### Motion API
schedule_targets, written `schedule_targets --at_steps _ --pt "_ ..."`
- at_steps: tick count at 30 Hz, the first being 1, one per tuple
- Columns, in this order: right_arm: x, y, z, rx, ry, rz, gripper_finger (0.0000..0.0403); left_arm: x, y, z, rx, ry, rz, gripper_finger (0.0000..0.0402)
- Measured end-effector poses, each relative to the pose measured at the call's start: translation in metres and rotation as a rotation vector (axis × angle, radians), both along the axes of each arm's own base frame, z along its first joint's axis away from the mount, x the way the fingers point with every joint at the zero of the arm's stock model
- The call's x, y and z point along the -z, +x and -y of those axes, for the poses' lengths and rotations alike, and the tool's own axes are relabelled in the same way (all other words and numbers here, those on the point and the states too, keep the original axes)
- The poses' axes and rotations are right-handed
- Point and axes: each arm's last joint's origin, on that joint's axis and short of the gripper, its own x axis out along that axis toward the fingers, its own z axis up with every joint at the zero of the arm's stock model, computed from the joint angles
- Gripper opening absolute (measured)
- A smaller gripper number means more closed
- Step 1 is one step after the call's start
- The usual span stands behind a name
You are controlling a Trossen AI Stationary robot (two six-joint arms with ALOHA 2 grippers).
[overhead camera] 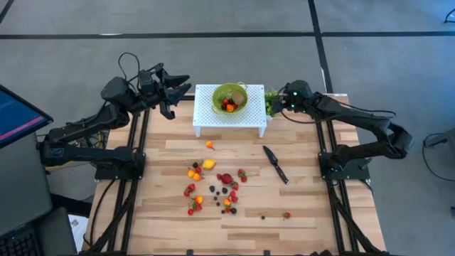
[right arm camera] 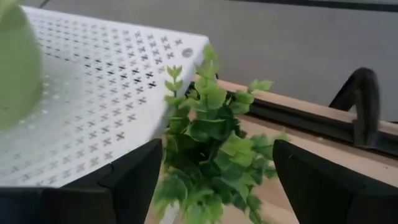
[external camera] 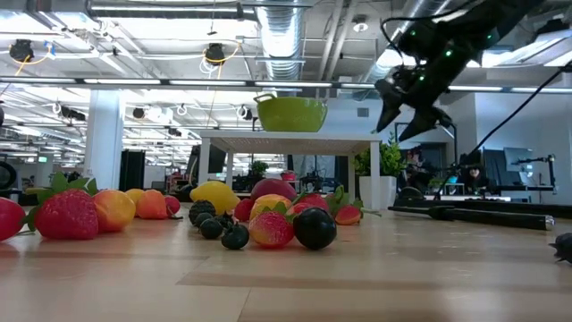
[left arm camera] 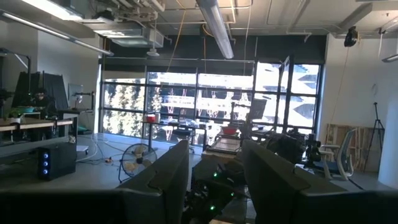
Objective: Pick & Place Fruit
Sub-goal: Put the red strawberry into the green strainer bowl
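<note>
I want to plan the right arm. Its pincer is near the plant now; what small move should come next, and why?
Probably move the open right pincer further in toward the small green potted plant, to close on it: it holds nothing, and the plant is between its fingers.

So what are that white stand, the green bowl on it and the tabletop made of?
The white stand looks like painted sheet metal or plastic: thin, matte, punched with rows of small cross-shaped holes. The green bowl seems glossy plastic or enamel, judging by its smooth, even sheen. The tabletop looks like wood, butcher-block style: pale glued strips with visible grain.
</note>
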Motion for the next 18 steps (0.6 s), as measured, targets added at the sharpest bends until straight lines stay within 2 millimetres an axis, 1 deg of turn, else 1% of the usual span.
schedule_targets --at_steps 2,5,9,13,18 --pt "0.008 0.005 0.005 0.002 0.011 -0.014 0.0301 0.000 0.000 0.000 0.000 0.000 0.000 0.0142" --pt "0.014 0.009 0.011 0.010 0.008 -0.013 0.0299 0.000 0.000 0.000 0.000 0.000 0.000 0.0142" --pt "0.019 0.011 0.012 0.008 0.020 -0.028 0.0270 0.000 0.000 0.000 0.000 0.000 0.000 0.0142" --pt "0.018 0.011 0.011 0.003 0.013 -0.030 0.0214 0.000 0.000 0.000 0.000 0.000 0.000 0.0142" --pt "0.018 0.011 0.009 -0.006 0.013 -0.034 0.0118 0.000 0.000 0.000 0.000 0.000 0.001 0.0142"
